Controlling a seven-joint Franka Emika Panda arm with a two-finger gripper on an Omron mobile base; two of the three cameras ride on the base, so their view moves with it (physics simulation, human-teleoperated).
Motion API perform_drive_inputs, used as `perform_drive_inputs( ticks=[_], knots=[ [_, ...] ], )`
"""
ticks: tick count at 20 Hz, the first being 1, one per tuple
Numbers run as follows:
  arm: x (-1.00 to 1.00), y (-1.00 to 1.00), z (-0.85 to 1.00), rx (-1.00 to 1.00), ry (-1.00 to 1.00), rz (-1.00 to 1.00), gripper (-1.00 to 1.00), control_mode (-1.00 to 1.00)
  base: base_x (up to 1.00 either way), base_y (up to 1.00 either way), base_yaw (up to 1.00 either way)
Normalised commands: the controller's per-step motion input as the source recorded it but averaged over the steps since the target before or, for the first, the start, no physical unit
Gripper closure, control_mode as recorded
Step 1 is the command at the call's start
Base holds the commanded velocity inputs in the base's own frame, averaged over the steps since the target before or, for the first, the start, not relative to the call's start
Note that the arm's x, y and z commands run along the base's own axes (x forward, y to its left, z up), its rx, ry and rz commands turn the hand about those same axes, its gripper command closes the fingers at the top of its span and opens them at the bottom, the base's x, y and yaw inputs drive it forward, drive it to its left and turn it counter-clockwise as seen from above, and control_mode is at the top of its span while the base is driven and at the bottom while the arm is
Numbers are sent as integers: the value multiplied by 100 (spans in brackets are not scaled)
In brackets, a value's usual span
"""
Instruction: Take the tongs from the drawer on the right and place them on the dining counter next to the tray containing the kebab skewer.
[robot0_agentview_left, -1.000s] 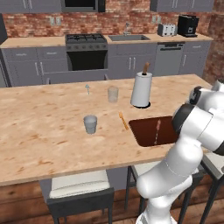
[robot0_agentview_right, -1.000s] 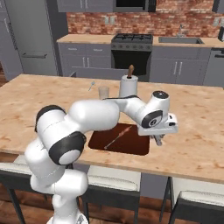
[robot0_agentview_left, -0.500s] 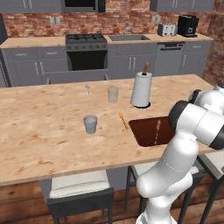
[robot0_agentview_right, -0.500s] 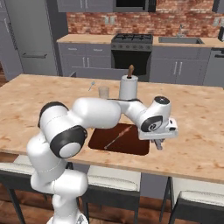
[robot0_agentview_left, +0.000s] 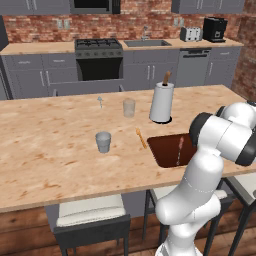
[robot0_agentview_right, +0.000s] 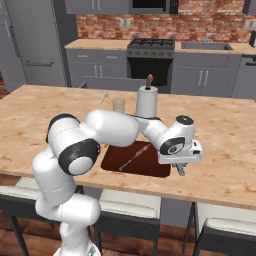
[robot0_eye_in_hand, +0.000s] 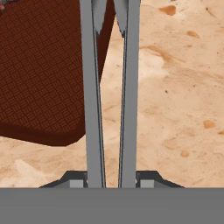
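**Tongs beside the tray, before set-down.** Your gripper (robot0_agentview_right: 180, 170) is clenched on the tongs (robot0_eye_in_hand: 94, 109), pinching both grey blades together near their hinge end. In the hand view, the blades run straight away from the gripper (robot0_eye_in_hand: 111, 181), so their long axis goes from six o'clock to twelve o'clock, and the tips are almost closed.

The move ahead depends on one relation, the tongs against the tray (robot0_eye_in_hand: 39, 74). In the hand view the tray lies at ten o'clock of the blades, and its near corner passes just behind the left blade. Bare counter (robot0_eye_in_hand: 175, 109) fills the area from one to five o'clock. In the right base view the tray (robot0_agentview_right: 145, 170) sits at nine o'clock of the gripper, just beside it. (There is only one arm, so no choice of hand arises.) You cannot tell whether the tips already touch the stone. Lowering and letting go here would likely leave the tongs lying alongside the tray's short edge.

**Counts on the counter (robot0_agentview_left: 50, 165):**
- one pair of tongs
- one tray (robot0_agentview_left: 167, 152)
- one skewer (robot0_agentview_right: 134, 156), lying diagonally in the tray
- one orange stick (robot0_agentview_left: 141, 138), at nine o'clock of the tray
- two glasses (robot0_agentview_left: 103, 141)
- one paper-towel roll (robot0_agentview_left: 161, 102)
- one spoon (robot0_agentview_left: 100, 101)
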Motion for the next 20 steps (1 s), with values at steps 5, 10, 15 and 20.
perform_drive_inputs(
  ticks=[5, 10, 15, 20],
  knots=[
    [2, -5, -9, 3, 4, 0, 100, -100, 0, 0, 0],
    [0, -1, -4, 5, 3, 0, 100, -100, 0, 0, 0],
    [0, -5, 0, 5, 0, 0, 100, -100, 0, 0, 0],
    [3, -6, 0, 2, 0, 0, 100, -100, 0, 0, 0]
  ],
)
